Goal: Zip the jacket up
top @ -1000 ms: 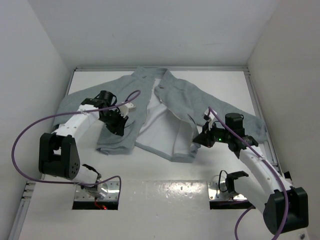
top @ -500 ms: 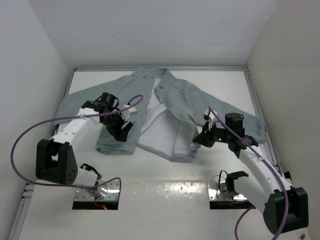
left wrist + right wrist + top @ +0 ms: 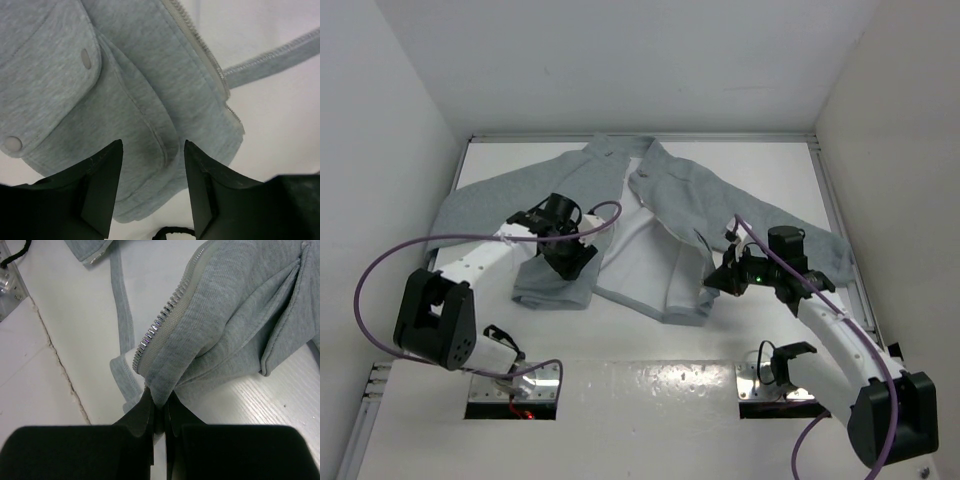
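The light grey jacket [image 3: 670,195] lies unzipped and spread on the white table, its white lining [image 3: 640,260] showing between the two front panels. My left gripper [image 3: 575,262] hovers open over the lower corner of the left panel [image 3: 140,100], with nothing between its fingers [image 3: 102,185]. A flapped pocket with a snap [image 3: 86,58] and the pale zipper edge [image 3: 200,45] lie just ahead of it. My right gripper [image 3: 159,402] is shut on the lower edge of the right panel [image 3: 240,305], pinching a fold beside the zipper teeth [image 3: 160,325] and lifting it slightly.
Both sleeves stretch out to the sides, the left one [image 3: 470,200] toward the wall. A purple cable [image 3: 380,270] loops off the left arm. Metal mounting plates [image 3: 515,385] sit at the table's near edge. A raised rim [image 3: 835,210] bounds the table's right side.
My left gripper has stayed over the same part of the left front panel and has opened up. The right arm holds its grip and has not moved.
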